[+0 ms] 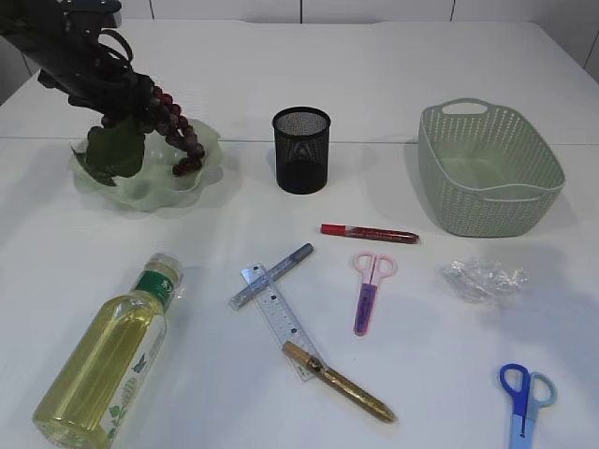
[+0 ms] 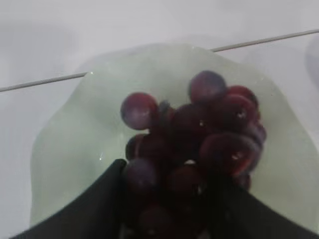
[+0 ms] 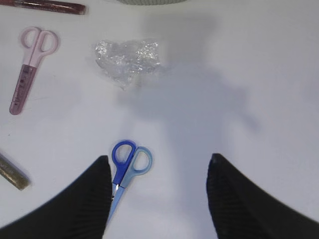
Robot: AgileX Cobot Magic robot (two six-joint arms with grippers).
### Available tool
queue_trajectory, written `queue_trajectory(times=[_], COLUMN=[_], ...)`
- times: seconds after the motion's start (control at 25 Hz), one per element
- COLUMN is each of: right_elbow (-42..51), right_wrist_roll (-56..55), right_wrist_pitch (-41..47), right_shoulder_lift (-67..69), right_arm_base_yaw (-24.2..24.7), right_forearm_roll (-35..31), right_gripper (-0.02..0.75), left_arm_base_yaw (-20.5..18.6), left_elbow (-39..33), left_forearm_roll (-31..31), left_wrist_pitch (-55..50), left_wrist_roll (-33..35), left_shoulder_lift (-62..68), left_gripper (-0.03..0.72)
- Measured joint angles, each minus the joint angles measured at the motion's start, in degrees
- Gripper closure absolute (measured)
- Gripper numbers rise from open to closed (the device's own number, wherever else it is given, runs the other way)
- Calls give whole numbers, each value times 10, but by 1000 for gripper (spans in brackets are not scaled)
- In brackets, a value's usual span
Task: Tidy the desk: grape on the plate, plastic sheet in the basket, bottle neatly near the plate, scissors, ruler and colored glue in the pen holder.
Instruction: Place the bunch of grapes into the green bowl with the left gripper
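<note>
Left gripper straddles the dark red grape bunch over the pale green wavy plate — grip unclear; right gripper (fingers apart) hovers above blue-handled scissors.

Bright, even light, soft shadows on the white table; the left wrist view's grapes are blurred.

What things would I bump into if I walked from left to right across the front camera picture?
Bottle → plate with grapes → ruler → pen holder → pink scissors → plastic sheet → basket → blue scissors.
</note>
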State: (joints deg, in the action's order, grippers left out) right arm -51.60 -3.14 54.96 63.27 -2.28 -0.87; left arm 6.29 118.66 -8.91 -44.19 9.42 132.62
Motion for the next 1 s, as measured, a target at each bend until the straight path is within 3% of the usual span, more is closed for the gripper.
queue_trajectory(times=[0.16, 0.32, 0.68, 1.0], right_elbow=[0, 0, 0, 0], right_wrist_roll=[0, 0, 0, 23], right_wrist_pitch=[0, 0, -5, -3], right_shoulder_lift=[0, 0, 0, 0], right_arm_base_yaw=[0, 0, 0, 0], right_forearm_roll=[0, 0, 0, -36], right_gripper=[263, 263, 272, 284], left_arm_base_yaw=[0, 0, 0, 0], left_elbow=[0, 0, 0, -18], left_forearm_roll=[-6, -8, -11, -8], left_wrist_pitch=[0, -22, -124, -177], left_wrist_roll=[0, 0, -1, -17], left_shoulder_lift=[0, -5, -70, -161], left_gripper=[208, 139, 137, 198])
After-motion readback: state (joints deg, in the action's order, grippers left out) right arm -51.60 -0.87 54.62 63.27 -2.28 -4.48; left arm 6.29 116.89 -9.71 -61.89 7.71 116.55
